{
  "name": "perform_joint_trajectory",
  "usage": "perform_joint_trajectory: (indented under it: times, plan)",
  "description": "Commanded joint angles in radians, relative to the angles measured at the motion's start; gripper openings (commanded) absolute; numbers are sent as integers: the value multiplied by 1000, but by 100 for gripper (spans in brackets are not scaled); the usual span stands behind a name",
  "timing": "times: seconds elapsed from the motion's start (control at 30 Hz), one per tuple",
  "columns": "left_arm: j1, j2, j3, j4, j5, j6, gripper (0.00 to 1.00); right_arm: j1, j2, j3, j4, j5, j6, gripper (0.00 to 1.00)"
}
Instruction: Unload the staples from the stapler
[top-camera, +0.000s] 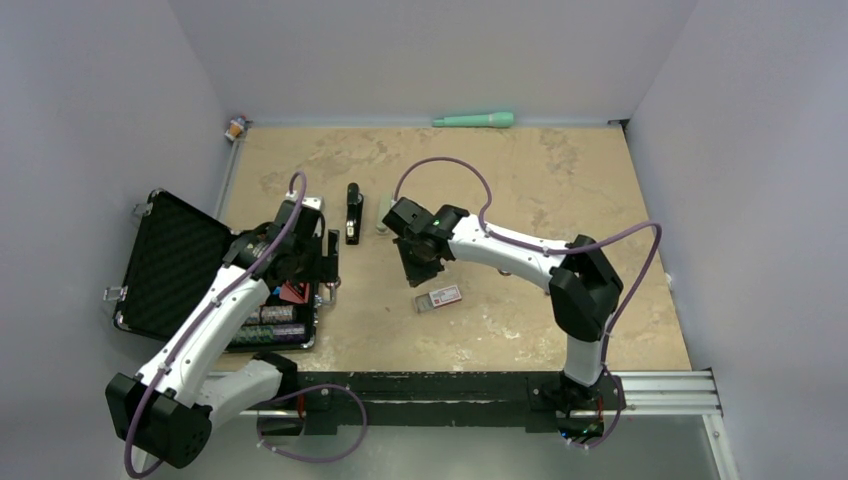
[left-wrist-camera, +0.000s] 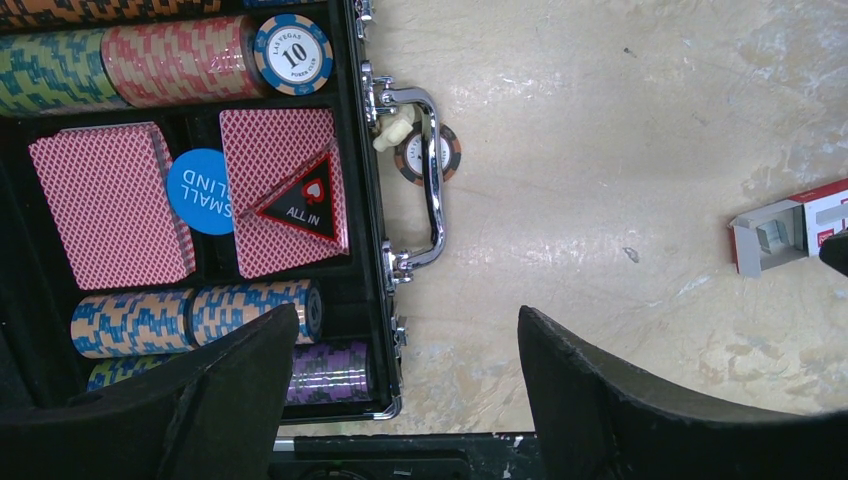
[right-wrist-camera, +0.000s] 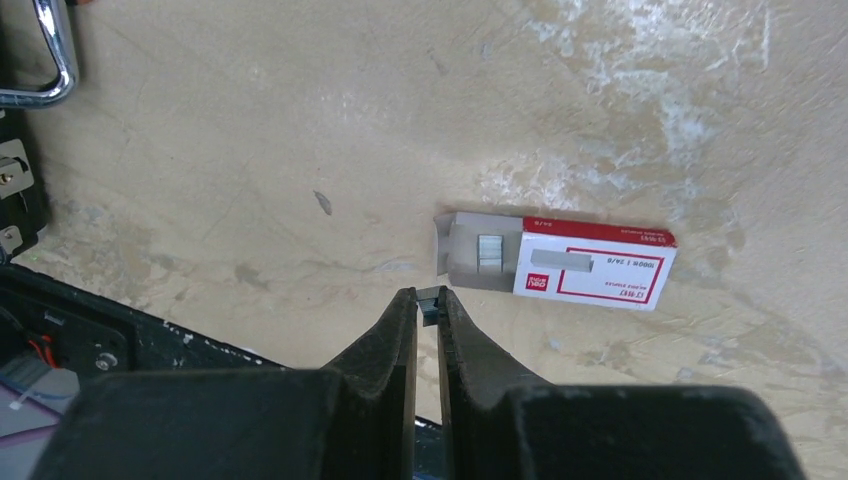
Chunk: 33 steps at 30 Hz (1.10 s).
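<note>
**Camera set-up, three views**

Top external: mounted high behind the arm bases, which sit at the bottom edge. It looks down and forward over the whole table from far off.

Left wrist: close, facing almost straight down. The left gripper lines the bottom edge and the poker case fills the left half.

Right wrist: close and low, with the right gripper at lower centre.

Overlap: the staple box appears in all three views. Both wrist views also catch the case handle.
</note>
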Motion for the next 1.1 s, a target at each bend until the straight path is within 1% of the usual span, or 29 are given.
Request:
perform_joint_trajectory:
  times: [0.0,0.43,0.6,0.8,0.93,1.07]
  plan:
    - [-3,0,14,19,-1,4,84,21,-56,-32,12,-16,77,4]
    - [-3,-8,12,26,18,12,84,37,-39,-117,52,7,117,5]
    - [-3,-5,11,28,25,16,84,36,-37,-145,65,22,119,6]
    - [-3,-4,11,28,29,18,84,36,-6,-140,69,39,111,7]
    - [-5,-10,10,29,32,20,84,36,17,-129,66,56,100,10]
    - [-5,-8,10,30,32,20,84,36,35,-120,63,66,90,12]
